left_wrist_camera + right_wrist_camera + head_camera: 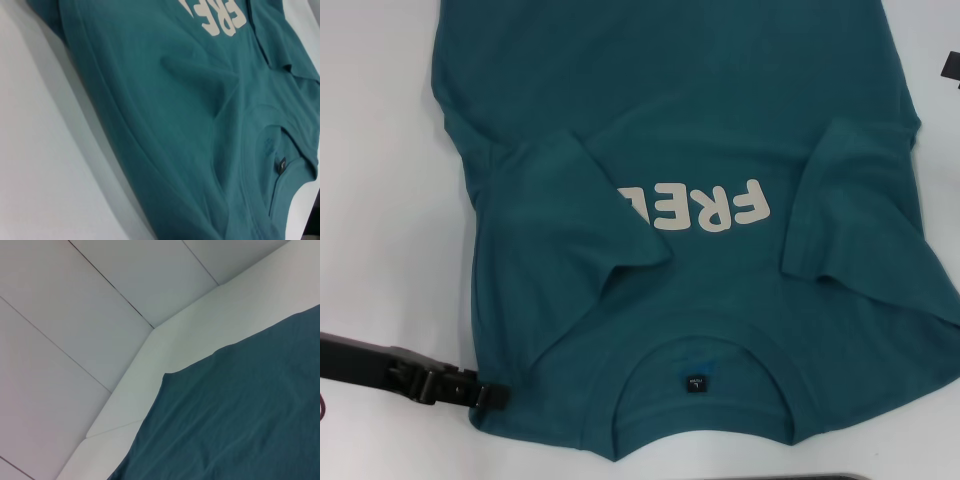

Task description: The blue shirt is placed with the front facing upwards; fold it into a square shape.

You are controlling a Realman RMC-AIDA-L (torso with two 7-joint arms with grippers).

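The blue shirt is soft, matt knitted cloth, its weave fine and even, lying in gentle creases just beside the left gripper. Its cream lettering looks like a smooth, flat print, slightly denser than the fabric around it. The collar is ribbed cloth, a little thicker, with a small dark woven label sewn inside. The left gripper appears to be matt black plastic or coated metal with hard edges. Under it the table is smooth, white, faintly satiny. Near the right arm, pale wall panels look smooth.
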